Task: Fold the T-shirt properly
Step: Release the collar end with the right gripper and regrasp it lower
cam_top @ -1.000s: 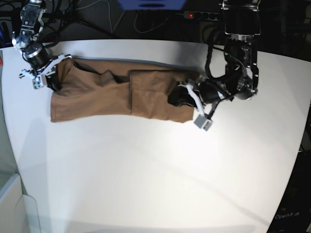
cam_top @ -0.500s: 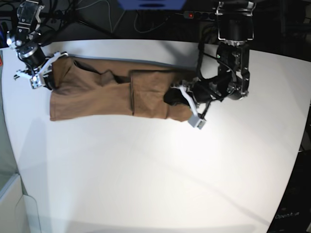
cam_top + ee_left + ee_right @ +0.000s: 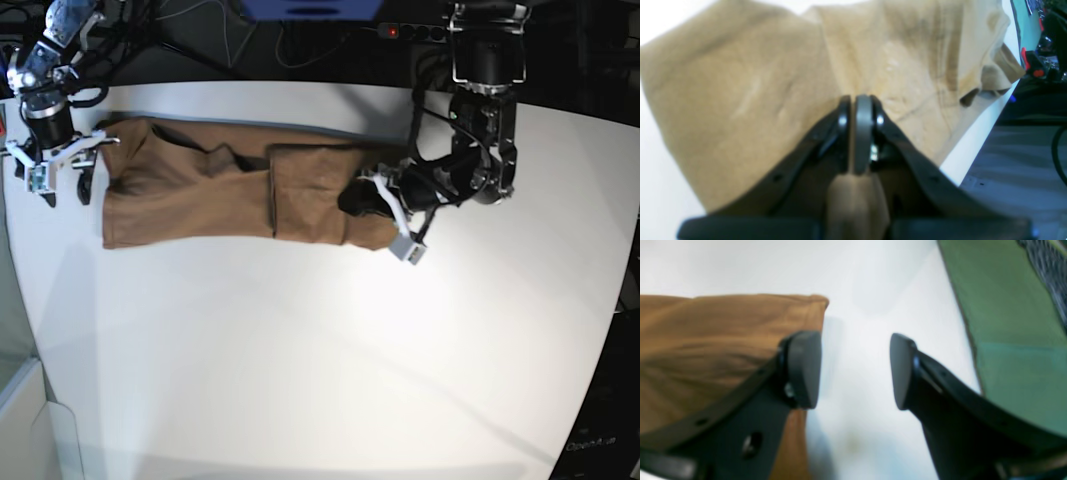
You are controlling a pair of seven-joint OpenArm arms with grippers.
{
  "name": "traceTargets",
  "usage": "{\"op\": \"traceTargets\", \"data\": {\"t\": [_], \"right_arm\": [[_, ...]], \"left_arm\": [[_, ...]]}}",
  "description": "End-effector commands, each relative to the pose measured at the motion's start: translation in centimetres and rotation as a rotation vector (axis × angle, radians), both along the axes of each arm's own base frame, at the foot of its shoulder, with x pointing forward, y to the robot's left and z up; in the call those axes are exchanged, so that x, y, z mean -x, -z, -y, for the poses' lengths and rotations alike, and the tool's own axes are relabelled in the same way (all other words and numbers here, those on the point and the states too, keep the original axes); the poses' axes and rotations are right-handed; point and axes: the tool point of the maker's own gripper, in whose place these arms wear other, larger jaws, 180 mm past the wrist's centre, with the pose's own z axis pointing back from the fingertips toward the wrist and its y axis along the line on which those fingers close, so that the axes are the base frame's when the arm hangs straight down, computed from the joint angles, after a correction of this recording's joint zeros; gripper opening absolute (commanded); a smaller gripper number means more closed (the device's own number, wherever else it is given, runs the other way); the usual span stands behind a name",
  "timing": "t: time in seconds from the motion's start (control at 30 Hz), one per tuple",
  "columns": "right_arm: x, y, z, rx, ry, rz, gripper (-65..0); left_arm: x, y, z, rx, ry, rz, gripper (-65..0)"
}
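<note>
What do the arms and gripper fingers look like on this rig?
Both arms are black with exposed black cables. The right gripper has curved black fingers ending in rounded matte pads; the left gripper has the same black fingers with a grey pad. White bracket parts sit at each wrist.

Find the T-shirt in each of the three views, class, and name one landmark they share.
Base: T-shirt lies as a long band across the table's far side.
Left wrist: T-shirt fills the upper frame.
Right wrist: T-shirt fills the left.
Shared landmark: white table.

Robotics lab: white table [image 3: 300, 360], power strip [image 3: 412, 32], cable tangle [image 3: 190, 30] behind.
</note>
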Motion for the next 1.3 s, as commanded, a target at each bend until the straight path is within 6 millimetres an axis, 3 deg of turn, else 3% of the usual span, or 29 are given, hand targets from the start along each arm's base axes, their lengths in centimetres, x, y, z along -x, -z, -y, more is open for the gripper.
{"op": "traceTargets", "data": {"t": [0.0, 0.2, 0.37, 0.5, 0.77, 0.9, 1.03, 1.17, 1.27], "right_arm": [[-0.4, -0.9, 1.1, 0.023, 0.027, 0.006, -32.2], [1.8, 0.7, 4.9, 0.025, 0.216, -0.253, -32.4], [2.8, -1.0, 6.1, 0.076, 0.283, -0.357, -32.4], [1.6, -1.6, 4.6, 0.104, 0.229, -0.366, -32.4], [-0.4, -0.6, 1.1, 0.091, 0.120, -0.454, -32.4], [-1.2, -1.1, 0.7, 0.055, 0.075, -0.515, -32.4], [-2.6, -2.9, 0.9, -0.013, 0.027, -0.524, -32.4], [-3.4, -2.5, 1.2, -0.164, 0.024, -0.491, -32.4], [-3.8, -0.8, 1.2, -0.345, 0.035, -0.458, -32.2]], "left_arm": [[-0.5, -0.1, -0.8, -0.032, 0.004, 0.008, -62.8], [-0.4, 0.0, -1.0, -0.039, 0.005, 0.006, -62.8], [-0.4, 0.0, -1.3, -0.043, 0.002, 0.009, -62.8], [-0.5, 0.0, -1.4, -0.043, 0.000, 0.011, -62.8], [-0.7, -0.1, -1.8, -0.052, -0.001, 0.015, -62.8], [-0.7, -0.1, -1.9, -0.055, -0.001, 0.016, -62.8], [-0.7, -0.1, -1.9, -0.055, -0.001, 0.016, -62.8], [-0.7, -0.1, -1.9, -0.055, -0.001, 0.016, -62.8], [-0.7, -0.1, -1.9, -0.055, -0.001, 0.016, -62.8]]}}
